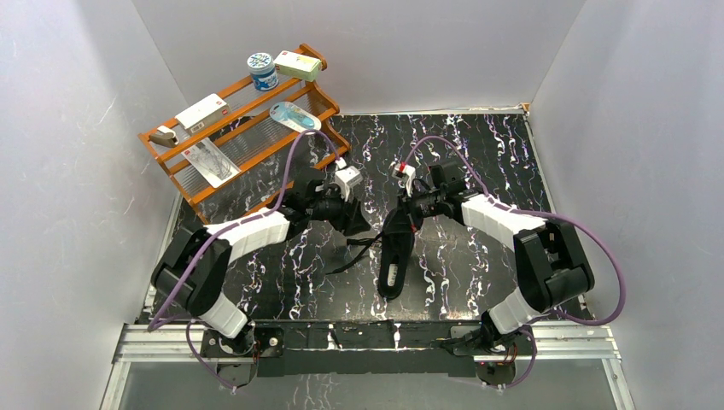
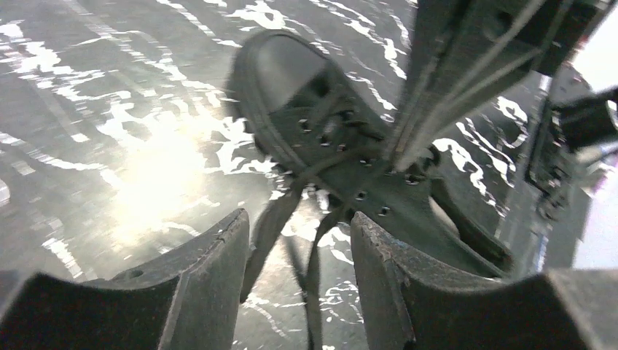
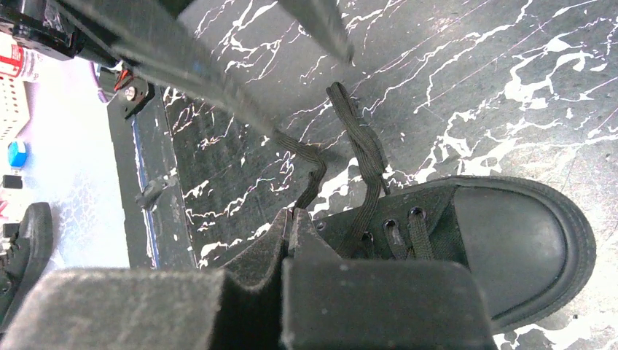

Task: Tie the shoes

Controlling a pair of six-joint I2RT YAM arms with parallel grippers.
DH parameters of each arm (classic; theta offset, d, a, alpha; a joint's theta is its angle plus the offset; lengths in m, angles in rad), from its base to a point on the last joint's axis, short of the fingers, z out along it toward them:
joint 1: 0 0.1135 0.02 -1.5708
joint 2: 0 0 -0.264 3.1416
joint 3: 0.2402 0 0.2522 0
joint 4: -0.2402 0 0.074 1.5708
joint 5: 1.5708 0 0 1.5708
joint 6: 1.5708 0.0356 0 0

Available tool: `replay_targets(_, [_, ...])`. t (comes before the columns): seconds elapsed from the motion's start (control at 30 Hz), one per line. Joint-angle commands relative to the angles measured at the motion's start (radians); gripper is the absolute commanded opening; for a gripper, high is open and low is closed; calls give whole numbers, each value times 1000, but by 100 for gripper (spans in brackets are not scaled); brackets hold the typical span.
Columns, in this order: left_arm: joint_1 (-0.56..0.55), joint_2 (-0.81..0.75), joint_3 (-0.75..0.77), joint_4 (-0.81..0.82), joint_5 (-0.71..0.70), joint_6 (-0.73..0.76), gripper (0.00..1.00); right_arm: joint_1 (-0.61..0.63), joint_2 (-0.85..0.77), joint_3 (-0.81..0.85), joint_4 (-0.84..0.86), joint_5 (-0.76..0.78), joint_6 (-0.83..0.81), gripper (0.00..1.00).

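The black sneaker (image 1: pixel 393 260) stands on its sole on the dark marbled table (image 1: pixel 478 145). Its heel and white insole label point toward the arm bases, and its toe points away from them. The right gripper (image 3: pixel 290 215) is down on the sneaker's eyelet rows, at the ankle end. Its jaws are pressed together with no gap, pinching the thin black laces (image 3: pixel 368 157) where a strand comes out at the tips. The left gripper (image 2: pixel 299 219) hovers just beside the sneaker, on the sneaker's left. Its claw is spread wide and grips nothing. From its wrist camera, two loose lace strands trail off the sneaker onto the table and pass through the gap between its fingers (image 2: pixel 208 270). In the right wrist view, one strand reaches from the sneaker's eyelets up to the tip of one left finger. A wooden rack (image 1: pixel 248 128) holding small packets and a tub stands well apart from the sneaker, beyond its toe and to the left.
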Motion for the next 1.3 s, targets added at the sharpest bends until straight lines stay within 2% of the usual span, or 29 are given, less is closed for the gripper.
replay_targets(0.0, [9,-64,-11,-158,-228,42,52,2,-57,-6,10,-9,-18,0])
replay_targets(0.23, [8,2,-19,-182,-275,157,52,1,-51,7,25,-13,1,0])
replay_targets(0.33, [8,39,-29,-116,-266,167,52,2,-50,10,28,-16,3,0])
replay_targets(0.57, [3,120,-24,-77,-209,212,43,2,-51,8,20,-26,1,0])
replay_targets(0.77, [-12,93,-70,-60,-197,223,45,2,-59,12,11,-35,-1,0])
replay_targets(1.27, [-23,-42,-191,44,-170,126,48,2,-89,-8,6,-41,8,0])
